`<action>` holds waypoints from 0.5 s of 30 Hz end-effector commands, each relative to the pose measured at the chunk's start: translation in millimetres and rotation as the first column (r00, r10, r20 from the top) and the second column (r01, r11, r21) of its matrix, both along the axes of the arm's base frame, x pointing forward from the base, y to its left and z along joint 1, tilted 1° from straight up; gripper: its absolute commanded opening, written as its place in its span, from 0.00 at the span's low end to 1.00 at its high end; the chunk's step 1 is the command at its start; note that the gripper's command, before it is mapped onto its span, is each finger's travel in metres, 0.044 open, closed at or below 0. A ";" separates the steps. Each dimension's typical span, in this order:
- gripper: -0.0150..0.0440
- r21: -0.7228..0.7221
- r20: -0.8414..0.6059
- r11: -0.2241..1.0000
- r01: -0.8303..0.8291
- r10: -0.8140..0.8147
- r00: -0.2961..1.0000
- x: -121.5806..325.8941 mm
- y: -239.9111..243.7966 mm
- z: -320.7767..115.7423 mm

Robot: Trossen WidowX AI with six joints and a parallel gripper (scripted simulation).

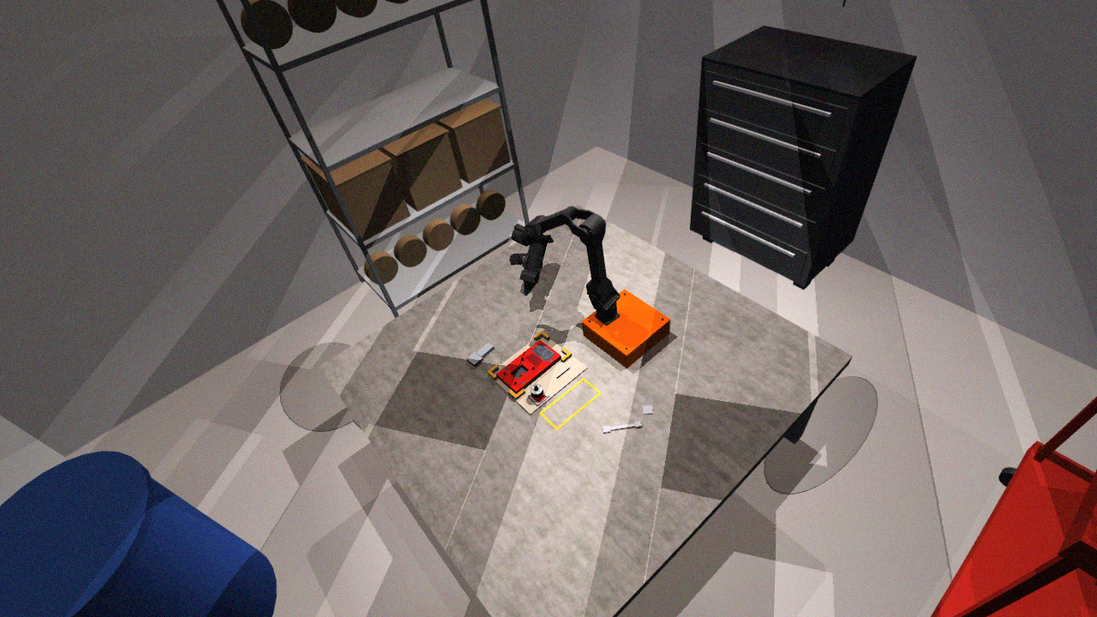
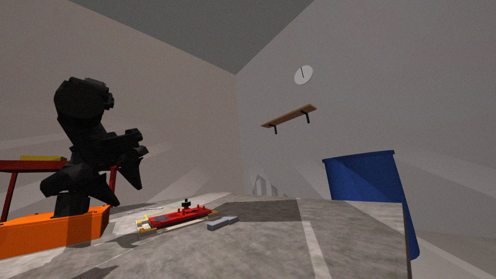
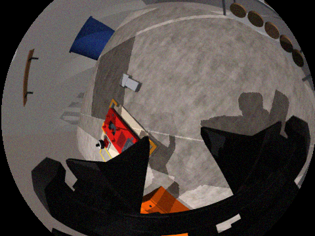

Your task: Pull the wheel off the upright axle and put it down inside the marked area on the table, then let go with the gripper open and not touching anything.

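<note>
Above the table (image 1: 552, 506) (image 2: 270, 242) (image 3: 184, 65), in the top view, the gripper (image 1: 521, 274) (image 2: 128, 197) (image 3: 175, 136) is held well apart from the wheel (image 1: 537, 391) (image 2: 186, 204) (image 3: 100, 144), which is seated on its upright axle near a corner of the pale board (image 1: 560, 380) (image 2: 187, 226) (image 3: 131, 119). The marked area (image 1: 570, 404) (image 2: 162, 212) (image 3: 105, 155) is outlined in yellow just beside that board, with a white wrench-shaped piece (image 1: 621, 426) (image 2: 152, 208) beyond. The step in hand is judged to be the approach; it is best made high, with the red unit (image 1: 521, 372) (image 2: 173, 218) (image 3: 119, 131) given a wide berth.

From the exterior, the axle's dark tip is seen above the wheel, and small red pegs are shown standing nearby on the red unit. A vertical descent should be lined up over the axle, the wheel gripped evenly, and a straight lift made until the tip is cleared, lest it bind.

At the wrist, the fingers are seen parted, with nothing grasped. More room for moving is offered on the marked area's side than over the red unit. The wheel should be lowered wholly inside the yellow edges, as the board's edge runs close by, then released with both fingers drawn off.
</note>
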State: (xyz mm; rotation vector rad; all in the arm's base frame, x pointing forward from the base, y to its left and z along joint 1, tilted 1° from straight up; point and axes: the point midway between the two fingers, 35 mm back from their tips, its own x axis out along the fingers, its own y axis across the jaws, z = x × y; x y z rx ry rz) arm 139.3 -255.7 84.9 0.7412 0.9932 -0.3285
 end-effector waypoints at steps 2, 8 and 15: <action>0.76 0.102 -0.092 0.994 0.027 -0.017 0.996 38.6 18.7 -3.5; 0.76 0.177 -0.187 0.980 0.092 -0.058 0.981 93.4 53.4 0.4; 0.76 0.206 -0.365 0.943 0.262 -0.174 0.914 144.1 103.7 -0.9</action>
